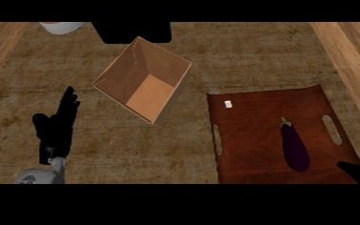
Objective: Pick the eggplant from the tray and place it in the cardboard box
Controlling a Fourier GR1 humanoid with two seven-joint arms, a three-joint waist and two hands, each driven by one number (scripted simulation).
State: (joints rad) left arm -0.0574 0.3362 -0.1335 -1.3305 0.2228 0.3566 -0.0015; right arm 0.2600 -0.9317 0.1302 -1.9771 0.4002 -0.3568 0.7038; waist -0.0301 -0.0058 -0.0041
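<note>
Presently the eggplant point(295, 145) lies untouched on the tray point(246, 138), left hand point(57, 124) resting open and straight-fingered, right hand point(349, 168) barely showing, state unclear; risk: the cardboard box point(144, 81) sits well apart, inviting a rim clip.

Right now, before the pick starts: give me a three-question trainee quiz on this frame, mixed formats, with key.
1. True or false: the eggplant lies in the cardboard box.
2. Multiple choice: the box stands where relative to the tray? A) to its right B) to its upper left C) on top of it
3. Fill in: the left hand, near the view's left edge, has its fingers ____.

Key: 1 false, it lies on the tray. 2 B. 3 straight (open, holding nothing).
</note>
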